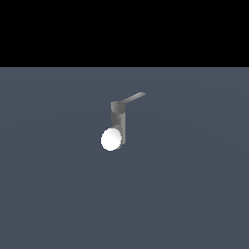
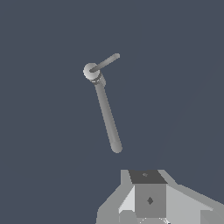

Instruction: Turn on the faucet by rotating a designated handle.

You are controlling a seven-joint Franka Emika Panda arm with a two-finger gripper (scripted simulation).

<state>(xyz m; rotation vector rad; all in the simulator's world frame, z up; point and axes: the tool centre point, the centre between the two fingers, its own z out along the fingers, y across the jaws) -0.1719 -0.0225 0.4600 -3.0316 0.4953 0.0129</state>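
Observation:
The faucet (image 1: 119, 121) is a small dull-grey upright post on the flat grey-blue floor, with a white ball (image 1: 111, 139) at its base. The handle (image 1: 133, 97) is a thin light-grey bar that sticks out from the post's top toward the exterior view's right. In the wrist view the faucet (image 2: 107, 116) shows as a long grey rod that ends in a pale round knob (image 2: 90, 71), with the thin handle (image 2: 106, 62) projecting from it. Only grey blocks of my gripper (image 2: 148, 188) show at the frame's edge, apart from the faucet and touching nothing. The gripper is out of the exterior view.
The floor (image 1: 194, 194) is a plain grey-blue surface all around the faucet. A black band fills the top of the exterior view.

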